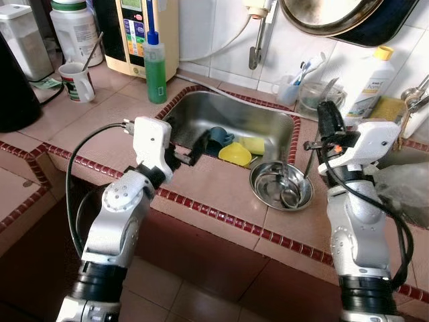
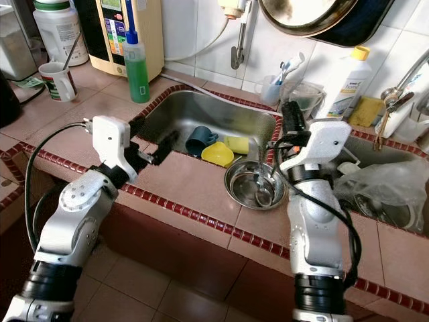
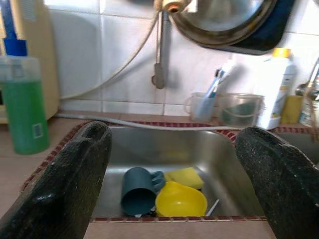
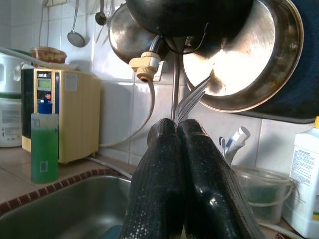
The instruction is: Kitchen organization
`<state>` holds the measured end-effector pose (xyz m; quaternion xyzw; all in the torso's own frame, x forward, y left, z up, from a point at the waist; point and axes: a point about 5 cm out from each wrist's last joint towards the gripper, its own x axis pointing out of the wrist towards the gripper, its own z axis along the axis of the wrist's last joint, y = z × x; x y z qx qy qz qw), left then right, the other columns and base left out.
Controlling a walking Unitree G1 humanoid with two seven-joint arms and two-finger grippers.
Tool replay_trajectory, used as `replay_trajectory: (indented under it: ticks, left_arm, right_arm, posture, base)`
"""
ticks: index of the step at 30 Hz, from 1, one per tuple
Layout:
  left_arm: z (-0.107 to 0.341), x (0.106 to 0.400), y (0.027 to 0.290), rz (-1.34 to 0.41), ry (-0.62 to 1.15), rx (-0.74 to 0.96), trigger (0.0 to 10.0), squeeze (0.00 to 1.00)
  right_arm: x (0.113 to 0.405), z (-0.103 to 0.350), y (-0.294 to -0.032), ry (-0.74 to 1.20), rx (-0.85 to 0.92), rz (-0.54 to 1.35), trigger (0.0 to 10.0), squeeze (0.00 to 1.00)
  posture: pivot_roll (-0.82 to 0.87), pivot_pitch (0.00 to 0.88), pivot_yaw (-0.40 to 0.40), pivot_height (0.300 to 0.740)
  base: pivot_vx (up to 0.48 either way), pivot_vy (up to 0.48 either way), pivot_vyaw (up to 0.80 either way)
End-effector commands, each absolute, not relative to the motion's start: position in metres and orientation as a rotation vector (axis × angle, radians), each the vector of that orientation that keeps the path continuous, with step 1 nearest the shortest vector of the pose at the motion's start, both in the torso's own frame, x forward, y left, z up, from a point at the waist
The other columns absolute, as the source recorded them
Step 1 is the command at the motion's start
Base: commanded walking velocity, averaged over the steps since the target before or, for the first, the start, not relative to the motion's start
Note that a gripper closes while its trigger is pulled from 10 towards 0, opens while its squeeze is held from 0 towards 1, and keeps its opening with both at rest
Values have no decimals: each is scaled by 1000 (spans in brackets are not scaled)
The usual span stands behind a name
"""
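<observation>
The sink (image 1: 268,121) is set into a tiled counter (image 1: 221,191) edged with dark red tiles, and it holds 3 items at its near side: a dark teal cup (image 3: 138,190) lying on its side, a yellow bowl (image 3: 181,200) just beside it, and a yellow sponge (image 3: 186,175) behind the bowl. A steel bowl (image 1: 281,186) with a spoon (image 1: 287,188) in it stands on the counter at the sink's near right corner. The left gripper (image 1: 190,153) hovers over the near left edge of the sink, pointed level across the sink, with its 2 fingers (image 3: 75,179) spread wide and nothing between them. The right gripper (image 2: 292,121) is raised above the right side of the sink, fingers pointing up; its fingers (image 4: 159,189) are pressed together on a fork (image 4: 192,99), whose tines stick out above the tips. A green soap bottle (image 1: 155,67) stands on the counter left of the sink, a white bottle (image 1: 370,82) at the right, and a large pan (image 4: 239,59) hangs on the tiled wall above.
</observation>
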<state>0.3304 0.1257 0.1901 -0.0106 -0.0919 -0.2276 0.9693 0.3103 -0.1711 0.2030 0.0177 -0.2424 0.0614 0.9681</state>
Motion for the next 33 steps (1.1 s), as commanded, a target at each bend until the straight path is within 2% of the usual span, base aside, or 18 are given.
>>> replay_trajectory:
  ticks: [1, 7, 33]
  left_arm:
    - [194, 335, 129, -439, -190, -15, 10000, 0]
    - [196, 339, 133, -419, -191, -28, 10000, 0]
    - [191, 337, 130, -420, -172, -53, 10000, 0]
  right_arm:
    - [309, 206, -172, -513, 19, 123, 10000, 0]
    - [310, 206, -168, -518, 5, 135, 10000, 0]
    - [310, 204, -166, -510, -16, 159, 10000, 0]
  posture:
    - [64, 0, -44, 740]
    - [68, 0, -46, 740]
    - [68, 0, -55, 740]
  base:
    - [0, 0, 0]
    - [41, 0, 0]
    - [297, 0, 0]
